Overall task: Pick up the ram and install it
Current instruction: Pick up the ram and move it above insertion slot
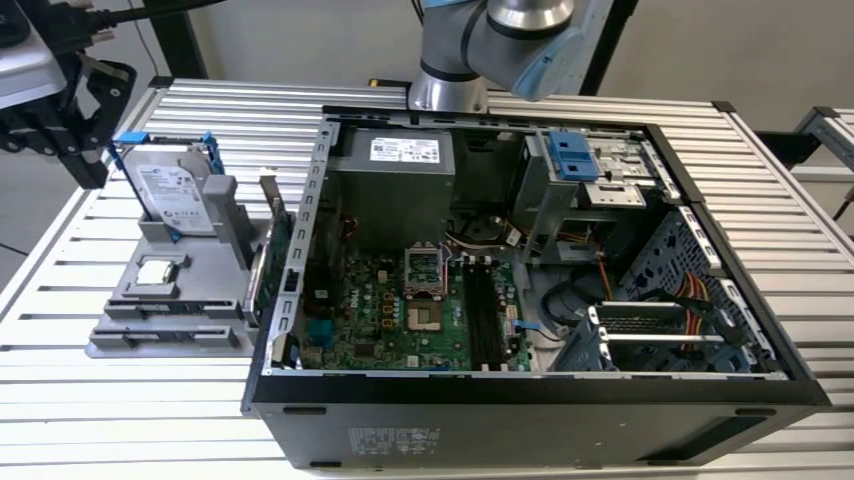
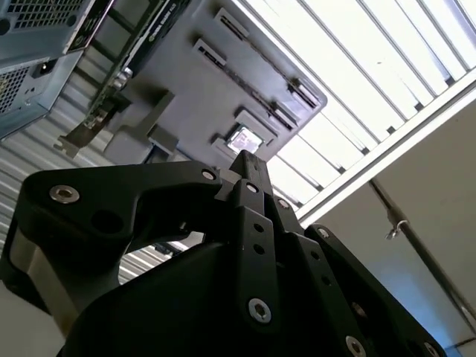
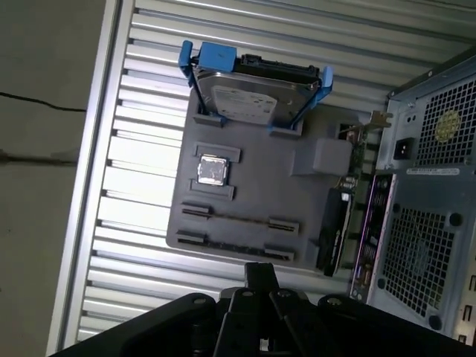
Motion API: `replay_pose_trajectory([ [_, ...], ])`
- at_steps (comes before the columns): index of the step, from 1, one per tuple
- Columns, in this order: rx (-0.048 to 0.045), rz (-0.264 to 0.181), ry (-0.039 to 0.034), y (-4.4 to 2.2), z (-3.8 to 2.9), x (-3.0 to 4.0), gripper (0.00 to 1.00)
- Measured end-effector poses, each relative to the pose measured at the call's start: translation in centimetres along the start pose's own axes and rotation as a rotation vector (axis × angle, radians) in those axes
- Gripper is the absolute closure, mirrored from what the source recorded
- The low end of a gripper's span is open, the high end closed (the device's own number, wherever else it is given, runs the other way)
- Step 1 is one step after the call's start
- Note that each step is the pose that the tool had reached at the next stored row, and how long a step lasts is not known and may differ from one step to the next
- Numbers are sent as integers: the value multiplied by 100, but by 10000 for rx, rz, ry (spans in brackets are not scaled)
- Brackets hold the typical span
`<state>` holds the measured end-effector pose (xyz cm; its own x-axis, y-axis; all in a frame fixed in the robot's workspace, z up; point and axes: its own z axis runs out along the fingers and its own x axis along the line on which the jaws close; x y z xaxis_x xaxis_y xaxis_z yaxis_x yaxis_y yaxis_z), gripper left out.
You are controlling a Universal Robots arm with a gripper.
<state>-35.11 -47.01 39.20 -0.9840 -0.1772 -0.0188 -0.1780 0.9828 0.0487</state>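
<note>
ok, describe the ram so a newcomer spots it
Find the grey holder beside the computer case. The ram stands on edge in it, next to the square silver chip. It is a long thin strip, unlike the blue-handled drive.

In the exterior view the open computer case (image 1: 534,420) sits on the table (image 1: 80,420), with the parts holder (image 1: 114,345) at its nine o'clock. On the holder the hard drive (image 1: 167,190) stands at twelve o'clock, the processor chip (image 1: 158,270) lies central, and the expansion card (image 1: 271,262) stands on edge along three o'clock, just beside the case wall. In the first wrist view the ram (image 3: 238,219) lies in a holder slot, beyond the chip from the drive. Inside the case, the motherboard (image 1: 400,320) lies at seven o'clock and the power supply (image 1: 400,160) at eleven.
</note>
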Motion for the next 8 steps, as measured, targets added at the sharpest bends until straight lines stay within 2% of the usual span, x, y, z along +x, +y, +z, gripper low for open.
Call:
replay_pose_trajectory([
  [8, -12, -662, 32, 0, 0, 1, 100],
])
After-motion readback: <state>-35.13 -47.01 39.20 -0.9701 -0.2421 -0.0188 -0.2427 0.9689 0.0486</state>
